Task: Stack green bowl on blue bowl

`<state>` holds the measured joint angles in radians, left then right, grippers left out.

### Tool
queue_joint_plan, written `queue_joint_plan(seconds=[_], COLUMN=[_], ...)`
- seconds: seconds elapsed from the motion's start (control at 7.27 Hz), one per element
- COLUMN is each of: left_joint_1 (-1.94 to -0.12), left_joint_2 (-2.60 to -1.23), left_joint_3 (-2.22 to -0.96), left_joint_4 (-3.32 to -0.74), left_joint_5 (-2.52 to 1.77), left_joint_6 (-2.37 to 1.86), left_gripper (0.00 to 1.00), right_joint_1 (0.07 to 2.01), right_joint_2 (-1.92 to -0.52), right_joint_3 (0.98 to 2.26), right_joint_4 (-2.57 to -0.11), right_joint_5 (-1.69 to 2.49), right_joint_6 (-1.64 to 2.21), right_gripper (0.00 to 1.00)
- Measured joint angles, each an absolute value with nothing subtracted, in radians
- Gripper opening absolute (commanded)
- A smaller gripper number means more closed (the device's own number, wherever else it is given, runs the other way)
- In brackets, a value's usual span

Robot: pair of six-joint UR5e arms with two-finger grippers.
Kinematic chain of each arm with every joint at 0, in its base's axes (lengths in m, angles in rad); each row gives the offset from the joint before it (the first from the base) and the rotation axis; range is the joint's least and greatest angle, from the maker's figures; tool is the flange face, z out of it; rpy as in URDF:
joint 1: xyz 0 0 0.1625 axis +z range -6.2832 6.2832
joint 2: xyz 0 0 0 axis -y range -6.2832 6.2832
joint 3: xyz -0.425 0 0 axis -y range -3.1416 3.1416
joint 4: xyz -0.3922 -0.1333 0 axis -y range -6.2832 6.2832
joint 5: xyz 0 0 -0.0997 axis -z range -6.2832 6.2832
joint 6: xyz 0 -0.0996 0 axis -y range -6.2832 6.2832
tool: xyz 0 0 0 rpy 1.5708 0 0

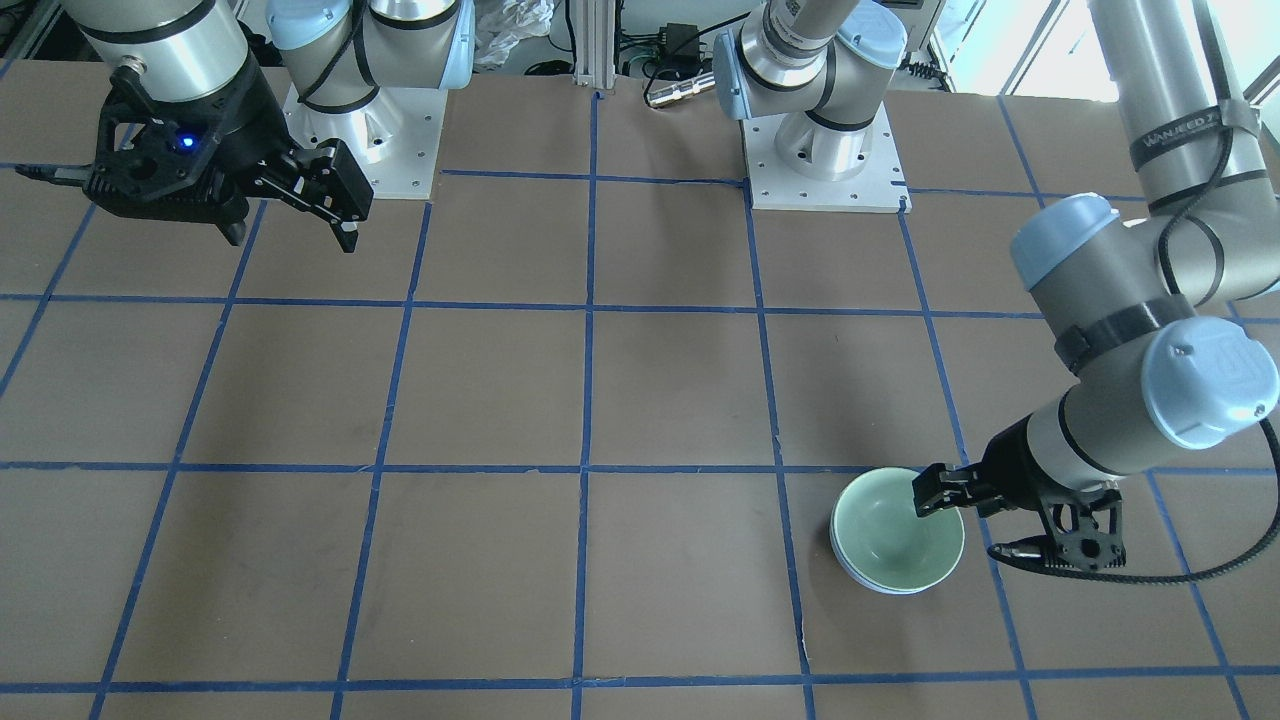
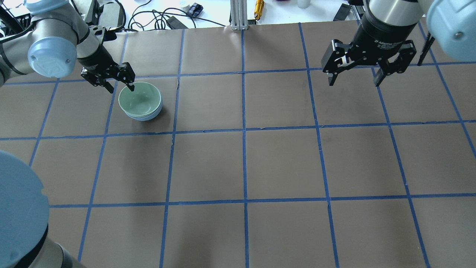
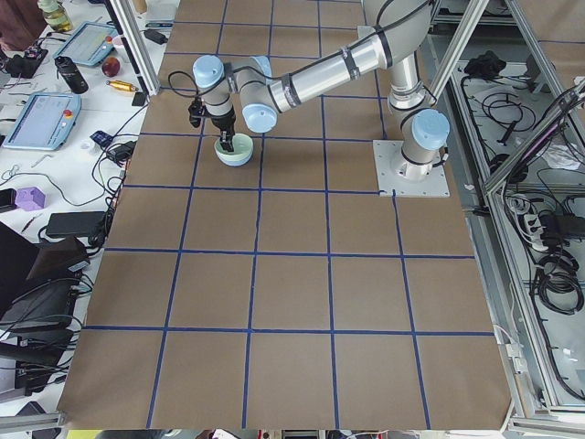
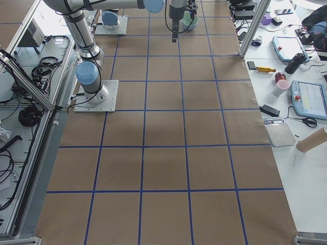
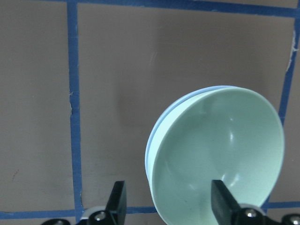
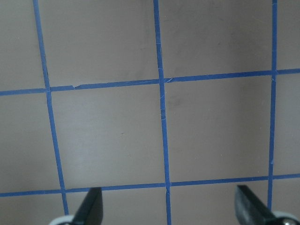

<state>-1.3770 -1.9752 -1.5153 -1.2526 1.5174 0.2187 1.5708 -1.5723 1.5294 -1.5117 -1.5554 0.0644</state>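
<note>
The pale green bowl (image 2: 140, 99) sits nested inside the light blue bowl (image 2: 147, 118), of which only a thin edge shows below it; the stack also shows in the front view (image 1: 895, 532) and the left wrist view (image 5: 220, 154). My left gripper (image 2: 121, 88) is open and is well above the stack's rim, one finger (image 5: 224, 199) over the green bowl's inside and the other (image 5: 117, 201) outside, neither pressing the rim. My right gripper (image 2: 353, 82) is open and empty, held above the table far from the bowls.
The brown table (image 2: 245, 163) has a grid of blue tape lines. The arm bases stand on white plates (image 1: 825, 170) at the robot's side. Cables and small tools lie beyond the table's far edge (image 2: 178, 18).
</note>
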Motion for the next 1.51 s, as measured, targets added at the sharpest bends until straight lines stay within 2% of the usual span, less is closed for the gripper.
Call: queue_joint_plan(seconds=[0.14, 0.28, 0.41, 0.96, 1.51], left_joint_1=[-1.426, -1.473, -1.517, -1.566, -1.561], left_joint_2=[-1.927, -1.869, -1.81, -1.599, -1.55], left_joint_3=[-1.511, -1.511, -1.514, -1.515, -1.52], left_joint_4=[-1.276, -1.313, -1.348, -1.543, -1.585], left_joint_5=[1.523, 1.525, 1.529, 1.537, 1.566], left_joint_6=[0.201, 0.157, 0.104, 0.052, 0.054], left_gripper=[0.89, 0.97, 1.0, 1.0, 1.0], right_joint_1=[1.571, 1.571, 1.571, 1.571, 1.571], right_joint_2=[-1.572, -1.572, -1.572, -1.572, -1.572], right_joint_3=[1.529, 1.529, 1.529, 1.529, 1.529], right_joint_4=[-1.512, -1.512, -1.512, -1.512, -1.511], right_joint_5=[-1.555, -1.555, -1.555, -1.555, -1.555], right_joint_6=[0.064, 0.064, 0.064, 0.064, 0.064], right_gripper=[1.0, 1.0, 1.0, 1.0, 1.0])
